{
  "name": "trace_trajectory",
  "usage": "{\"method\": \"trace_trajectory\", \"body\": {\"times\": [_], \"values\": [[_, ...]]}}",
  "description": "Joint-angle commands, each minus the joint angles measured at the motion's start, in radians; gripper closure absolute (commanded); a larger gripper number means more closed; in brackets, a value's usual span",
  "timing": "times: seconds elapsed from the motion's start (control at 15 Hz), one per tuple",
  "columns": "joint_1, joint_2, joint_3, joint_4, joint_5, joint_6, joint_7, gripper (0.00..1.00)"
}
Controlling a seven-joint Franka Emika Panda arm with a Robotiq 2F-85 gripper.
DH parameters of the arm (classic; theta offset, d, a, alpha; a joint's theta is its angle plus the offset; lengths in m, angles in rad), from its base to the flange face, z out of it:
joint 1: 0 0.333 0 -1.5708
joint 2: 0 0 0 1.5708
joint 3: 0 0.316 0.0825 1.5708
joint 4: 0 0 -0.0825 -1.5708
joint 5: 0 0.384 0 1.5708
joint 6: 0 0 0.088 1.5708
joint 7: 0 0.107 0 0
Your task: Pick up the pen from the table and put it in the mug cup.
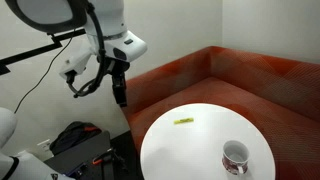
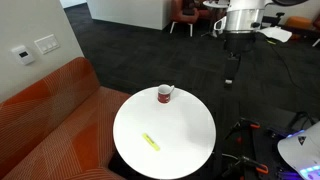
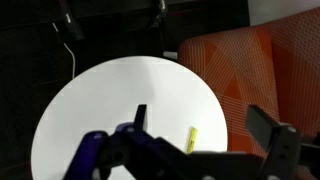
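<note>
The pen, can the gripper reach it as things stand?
Probably yes: the pen lies flat with nothing near it, the mug stands far across the table, and the open gripper hangs above, nothing between.

Tool aloft, jaws wide apart

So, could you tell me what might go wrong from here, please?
The pen is thin and lies flat on the table. The open gripper, which hangs off to the side of the table, may scrape the top or nudge the pen away as it closes. The mug cup stands near the table's rim, so a bump during the drop could push it off.
</note>
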Motion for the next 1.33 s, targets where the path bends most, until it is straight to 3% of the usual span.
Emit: {"method": "trace_trajectory", "body": {"times": [0.0,0.33,0.53,0.93,1.27], "values": [[-0.019,0.001,0.017,0.002,0.006,-0.003,-0.006,0.0],[-0.019,0.001,0.017,0.002,0.006,-0.003,-0.006,0.0],[-0.017,-0.006,0.048,-0.015,0.035,0.099,0.072,0.0],[0.023,0.093,0.196,-0.049,0.071,0.416,0.312,0.0],[0.04,0.313,0.32,-0.03,-0.035,0.73,0.559,0.0]]}}
